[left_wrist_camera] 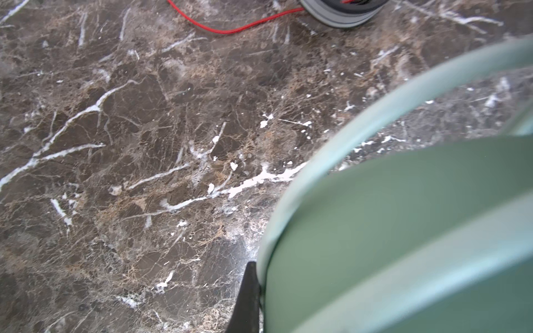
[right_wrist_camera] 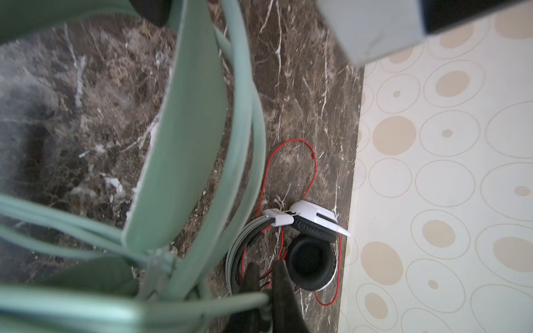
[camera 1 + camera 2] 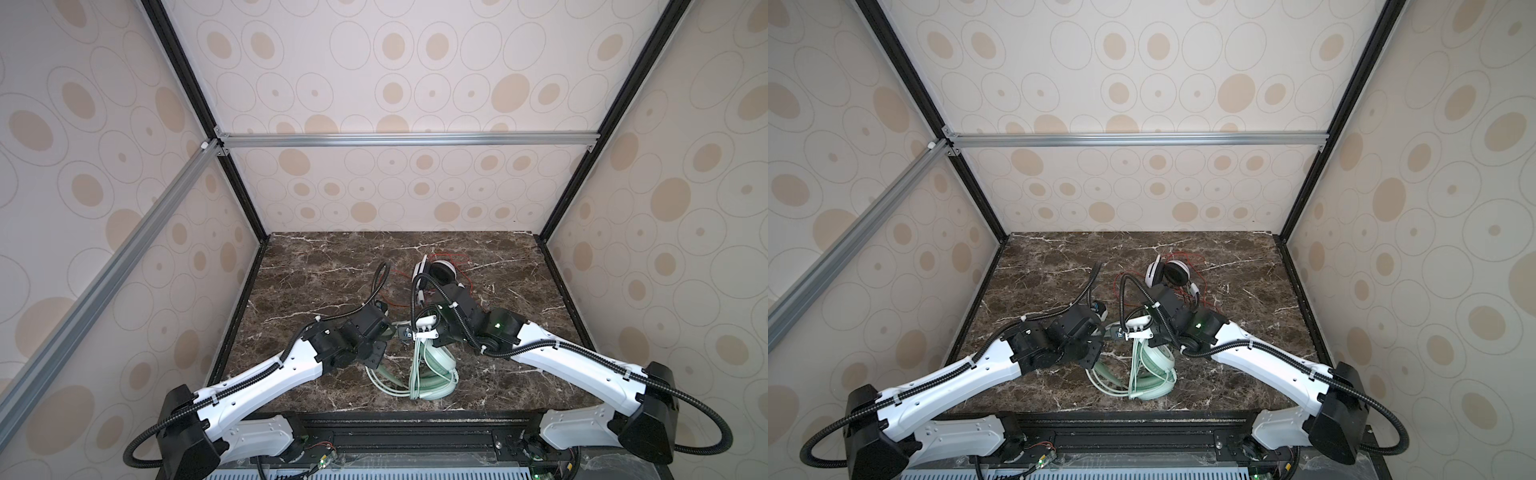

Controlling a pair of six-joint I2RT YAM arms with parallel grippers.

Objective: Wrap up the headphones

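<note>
Tightly closed, left end effector (image 1: 255,294) and right end effector (image 2: 266,285) clamp mint headphones (image 3: 436,365).

Two headphone sets on the table, one behind the other, roughly mid-width.
Near headphones (image 3: 436,368) sit at the front of the table (image 3: 299,266), between the two arms. Far headphones (image 3: 441,270) lie behind them toward the back wall, apart, with the right arm in between. Far cable (image 3: 455,257) sprawls on the table around its set. Left claw (image 3: 374,359) is on the near set's headband, at its left. Right claw (image 2: 266,288) is above the set, pinching near cable (image 3: 415,374); strands hang down to it.
</note>
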